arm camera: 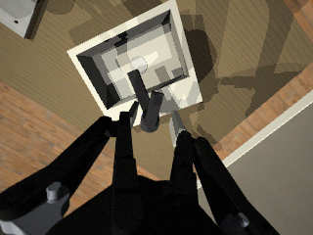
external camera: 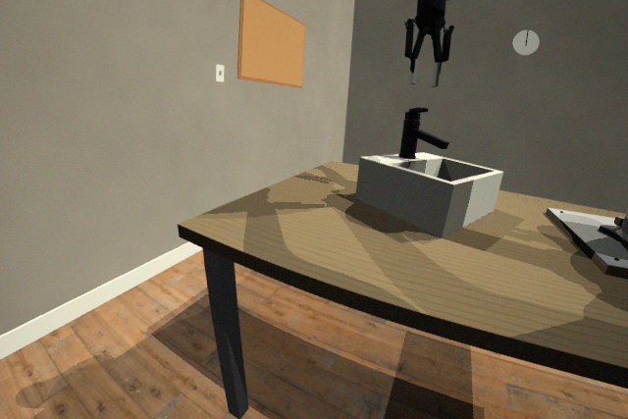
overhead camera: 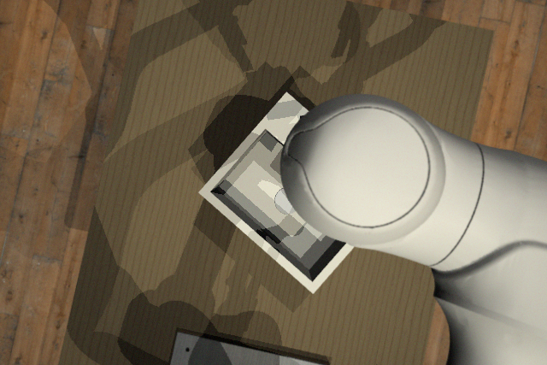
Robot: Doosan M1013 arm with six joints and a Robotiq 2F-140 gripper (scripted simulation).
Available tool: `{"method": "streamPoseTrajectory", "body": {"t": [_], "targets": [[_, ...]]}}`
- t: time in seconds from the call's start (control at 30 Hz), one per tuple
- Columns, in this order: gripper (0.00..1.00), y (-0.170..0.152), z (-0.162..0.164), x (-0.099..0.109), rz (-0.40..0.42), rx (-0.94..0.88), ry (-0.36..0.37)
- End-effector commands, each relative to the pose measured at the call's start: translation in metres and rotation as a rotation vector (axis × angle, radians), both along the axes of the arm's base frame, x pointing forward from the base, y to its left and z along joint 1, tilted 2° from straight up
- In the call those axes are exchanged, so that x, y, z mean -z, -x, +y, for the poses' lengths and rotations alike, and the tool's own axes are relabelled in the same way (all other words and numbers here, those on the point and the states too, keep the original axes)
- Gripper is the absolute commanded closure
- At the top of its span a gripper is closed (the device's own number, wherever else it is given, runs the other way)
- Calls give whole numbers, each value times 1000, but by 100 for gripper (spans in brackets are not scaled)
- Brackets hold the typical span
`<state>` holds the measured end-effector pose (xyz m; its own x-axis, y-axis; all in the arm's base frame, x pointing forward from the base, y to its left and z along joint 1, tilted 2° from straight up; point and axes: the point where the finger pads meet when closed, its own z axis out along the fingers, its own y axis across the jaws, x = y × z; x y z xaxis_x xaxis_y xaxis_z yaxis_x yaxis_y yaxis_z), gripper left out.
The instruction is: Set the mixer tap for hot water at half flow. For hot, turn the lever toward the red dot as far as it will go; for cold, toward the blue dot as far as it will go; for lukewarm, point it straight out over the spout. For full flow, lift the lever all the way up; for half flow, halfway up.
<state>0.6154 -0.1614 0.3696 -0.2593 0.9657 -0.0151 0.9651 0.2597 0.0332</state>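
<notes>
Tabletop sink's mixer tap (external camera: 411, 132) stands directly below the part-open, empty gripper (external camera: 425, 78).

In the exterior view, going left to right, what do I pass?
Light switch → cork board → tap, with the open gripper above it, touching nothing → wall clock → base plate.
</notes>
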Motion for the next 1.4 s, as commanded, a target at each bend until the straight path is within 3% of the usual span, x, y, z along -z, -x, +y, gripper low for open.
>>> {"method": "streamPoseTrajectory", "body": {"t": [0.0,1.37], "targets": [[62,0,0,2,0,-1,1],[62,-3,-1,49,0,-1,1]]}}
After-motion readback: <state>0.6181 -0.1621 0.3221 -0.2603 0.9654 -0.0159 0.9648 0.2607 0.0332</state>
